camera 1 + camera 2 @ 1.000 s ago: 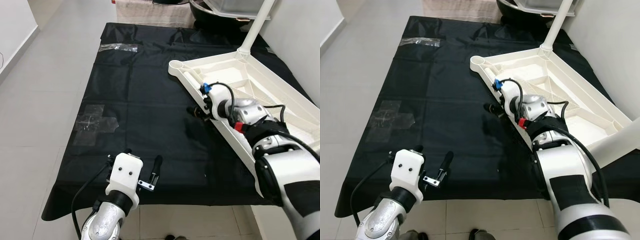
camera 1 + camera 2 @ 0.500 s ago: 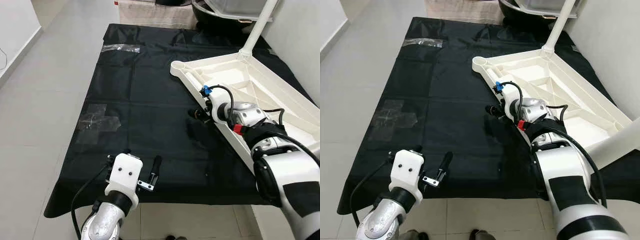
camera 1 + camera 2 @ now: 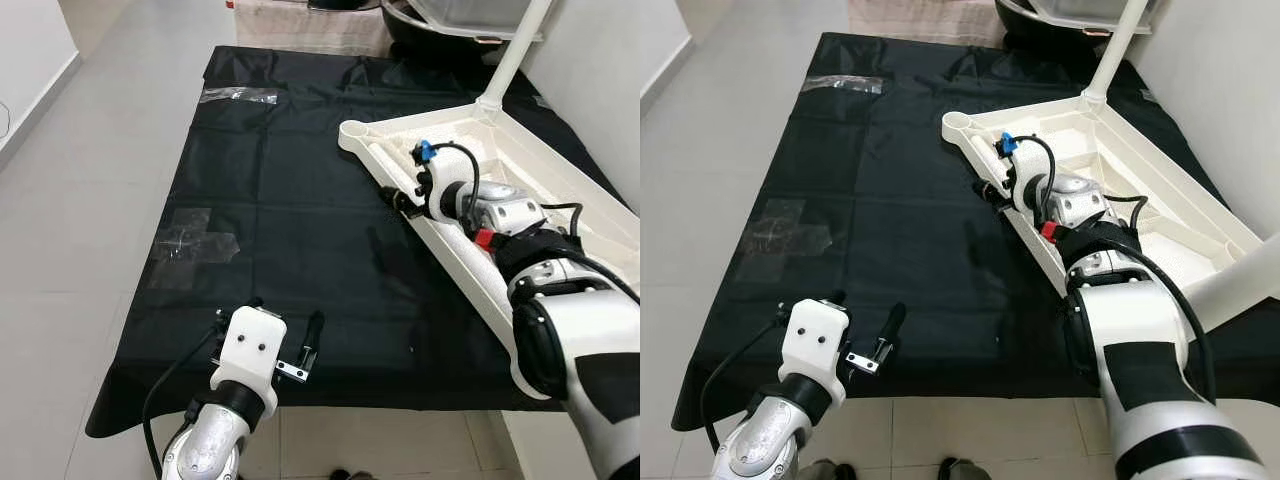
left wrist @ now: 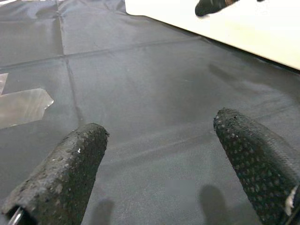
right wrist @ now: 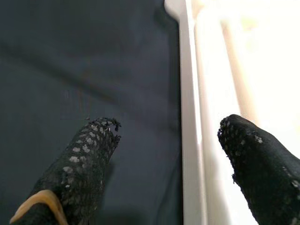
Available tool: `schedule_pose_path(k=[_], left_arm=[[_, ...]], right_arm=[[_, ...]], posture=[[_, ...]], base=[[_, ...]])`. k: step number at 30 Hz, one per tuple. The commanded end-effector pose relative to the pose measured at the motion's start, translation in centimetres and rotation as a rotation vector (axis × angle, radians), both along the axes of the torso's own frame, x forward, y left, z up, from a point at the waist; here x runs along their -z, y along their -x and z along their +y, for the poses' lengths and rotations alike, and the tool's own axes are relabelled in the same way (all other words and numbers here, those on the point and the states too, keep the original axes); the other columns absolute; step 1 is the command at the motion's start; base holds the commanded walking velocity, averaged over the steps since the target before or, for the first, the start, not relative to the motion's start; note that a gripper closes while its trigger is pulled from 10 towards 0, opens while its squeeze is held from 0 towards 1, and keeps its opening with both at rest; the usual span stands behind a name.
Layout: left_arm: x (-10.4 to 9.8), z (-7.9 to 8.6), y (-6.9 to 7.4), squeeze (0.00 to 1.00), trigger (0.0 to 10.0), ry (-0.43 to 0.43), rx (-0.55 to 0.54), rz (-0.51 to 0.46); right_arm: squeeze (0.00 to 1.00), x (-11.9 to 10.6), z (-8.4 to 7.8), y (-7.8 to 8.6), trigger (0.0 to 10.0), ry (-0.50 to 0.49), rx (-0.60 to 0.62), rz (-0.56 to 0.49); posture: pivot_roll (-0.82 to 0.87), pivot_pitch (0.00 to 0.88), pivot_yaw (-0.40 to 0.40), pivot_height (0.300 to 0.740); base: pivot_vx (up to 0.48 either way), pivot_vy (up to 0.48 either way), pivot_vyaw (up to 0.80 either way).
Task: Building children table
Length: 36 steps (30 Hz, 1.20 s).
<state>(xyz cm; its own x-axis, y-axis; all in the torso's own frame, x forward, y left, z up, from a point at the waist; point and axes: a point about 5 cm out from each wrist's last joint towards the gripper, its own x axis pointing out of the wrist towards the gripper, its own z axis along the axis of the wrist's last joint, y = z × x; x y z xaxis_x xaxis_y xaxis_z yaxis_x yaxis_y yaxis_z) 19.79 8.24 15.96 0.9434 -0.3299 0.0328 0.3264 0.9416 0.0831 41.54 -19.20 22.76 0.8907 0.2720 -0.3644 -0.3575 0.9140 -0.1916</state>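
A white children's table top (image 3: pixel 520 190) lies upside down on a black cloth (image 3: pixel 280 210) spread over a table, toward the cloth's right edge, with one white leg (image 3: pixel 512 55) already standing up from its far corner. The right gripper (image 5: pixel 164 154) sits at the table top's long left rim (image 5: pixel 190 117), fingers spread wide — one black finger (image 5: pixel 86 154) over the cloth, the other (image 5: pixel 260 164) over the white inside, the rim between them and nothing pinched. The left gripper (image 4: pixel 159 154) hovers near the cloth's front edge, well apart from the table top, its fingers spread too and empty. Clear tape patches (image 3: pixel 190 240) stick to the cloth near its left edge.
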Motion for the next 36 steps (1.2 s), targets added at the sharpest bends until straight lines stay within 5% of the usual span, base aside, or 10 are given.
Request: schedule_pose_path(k=[1, 13, 28, 29, 30, 32, 33, 36], left_arm=[[0.6, -0.1, 0.1, 0.0, 10.0, -0.016, 0.006, 0.024], [0.4, 0.0, 0.1, 0.0, 10.0, -0.018, 0.0, 0.019], [0.4, 0.0, 0.1, 0.0, 10.0, -0.016, -0.01, 0.018], [0.4, 0.0, 0.1, 0.0, 10.0, -0.016, -0.011, 0.019], [0.4, 0.0, 0.1, 0.0, 10.0, -0.016, -0.012, 0.018], [0.4, 0.0, 0.1, 0.0, 10.0, -0.016, -0.012, 0.018], [0.4, 0.0, 0.1, 0.0, 10.0, -0.015, -0.014, 0.018], [0.4, 0.1, 0.1, 0.0, 10.0, -0.016, -0.017, 0.018]], right_arm=[[0.0, 1.3, -0.7, 0.4, 10.0, 0.022, 0.014, 0.064], [0.0, 3.1, -0.8, 0.9, 10.0, 0.084, 0.006, 0.136], [0.0, 5.3, 0.2, 1.9, 10.0, 0.111, -0.154, 0.309], [0.0, 5.6, 0.3, 2.0, 8.3, 0.129, -0.174, 0.322], [0.0, 5.7, 0.4, 2.1, 3.1, 0.141, -0.202, 0.326], [0.0, 5.7, 0.4, 2.1, 3.1, 0.141, -0.202, 0.326], [0.0, 5.8, 0.5, 2.1, 0.0, 0.156, -0.226, 0.332], [0.0, 5.4, 1.0, 2.1, 0.0, 0.159, -0.293, 0.33]], posture=[[0.07, 0.175, -0.126, 0.74], [0.07, 0.182, -0.122, 0.74], [0.06, 0.191, -0.127, 0.74], [0.06, 0.193, -0.125, 0.74], [0.06, 0.193, -0.129, 0.74], [0.06, 0.193, -0.129, 0.74], [0.06, 0.195, -0.129, 0.74], [0.06, 0.197, -0.129, 0.74]], base=[[0.0, 0.0, 0.0], [0.0, 0.0, 0.0], [0.0, 0.0, 0.0], [0.0, 0.0, 0.0], [0.0, 0.0, 0.0], [0.0, 0.0, 0.0], [0.0, 0.0, 0.0], [0.0, 0.0, 0.0]])
